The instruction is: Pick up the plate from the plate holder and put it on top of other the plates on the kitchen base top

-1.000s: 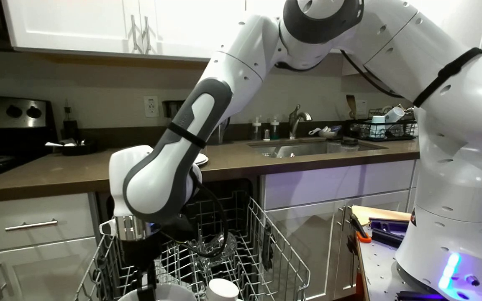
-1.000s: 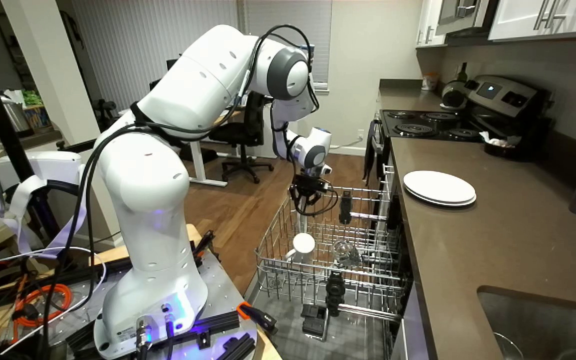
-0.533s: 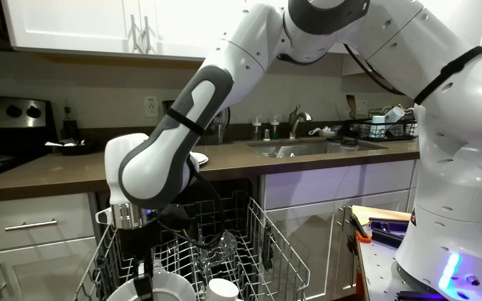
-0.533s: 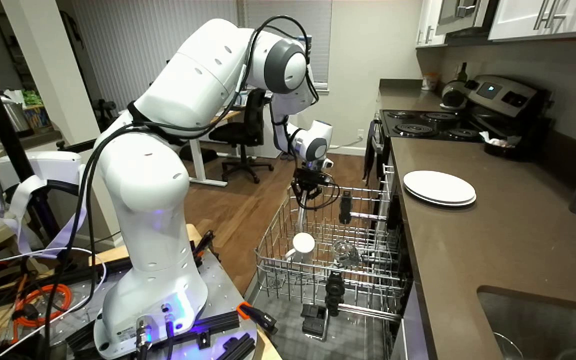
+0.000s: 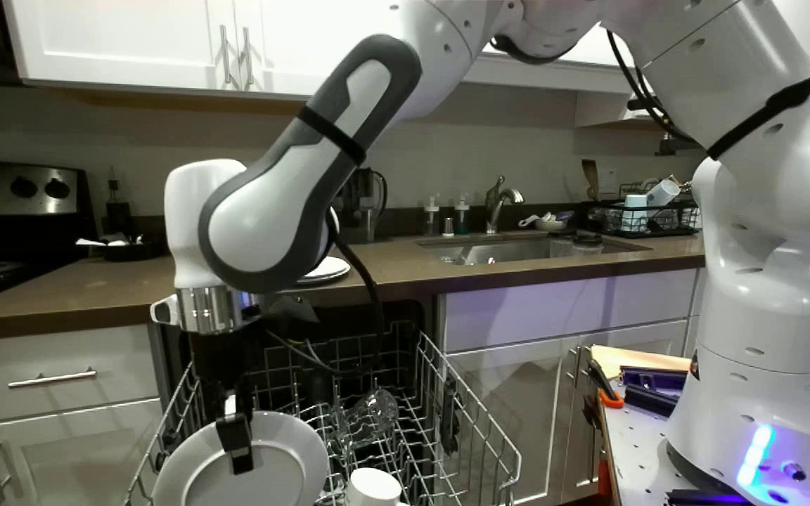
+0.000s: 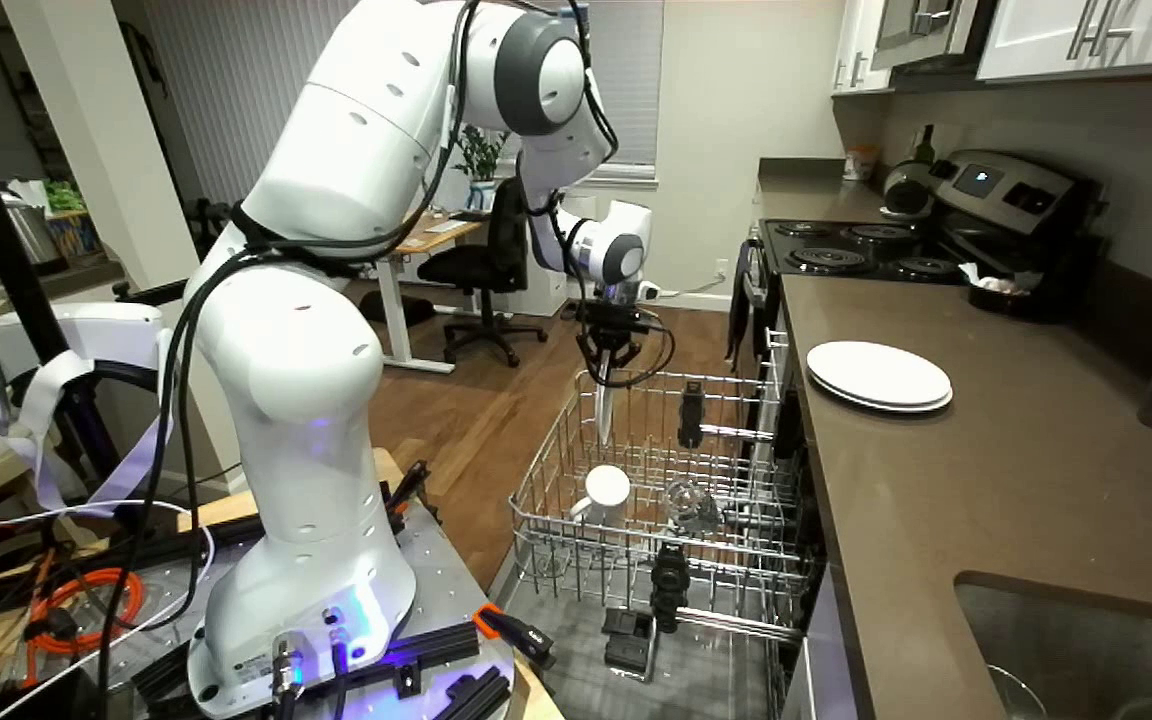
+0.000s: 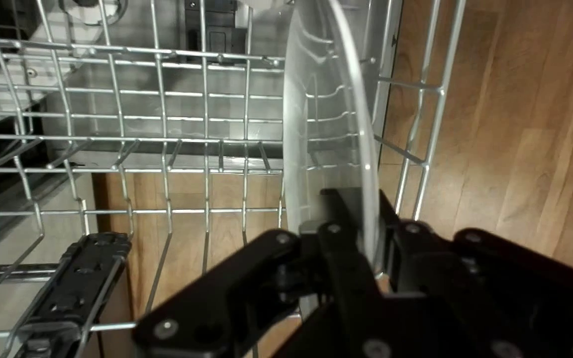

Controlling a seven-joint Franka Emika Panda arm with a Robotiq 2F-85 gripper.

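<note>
My gripper (image 5: 238, 450) is shut on the rim of the white plate (image 5: 278, 467), which hangs upright below it. In an exterior view the plate (image 6: 604, 405) is edge-on under the gripper (image 6: 606, 362); its lower part lies in line with the wire basket. In the wrist view the plate (image 7: 324, 119) runs up from between the fingers (image 7: 358, 214). The plate holder (image 5: 468, 395) is the pulled-out wire basket, also in the wrist view (image 7: 187, 139). The other plates (image 6: 879, 375) lie in a low pile on the brown kitchen base top (image 6: 996, 470), partly hidden by my arm in an exterior view (image 5: 324, 269).
A white mug (image 6: 608, 486) and a clear glass (image 6: 691, 507) stand in the basket near the plate. A sink (image 5: 496, 247) is set into the worktop. A stove (image 6: 836, 250) and a black bowl (image 6: 1006, 298) are beyond the plates. White upper cabinets (image 5: 145, 42) hang above.
My gripper has risen with the plate in it, so more of the plate shows above the basket. The arm lifted too. The mug, glass and plate pile have not moved.
</note>
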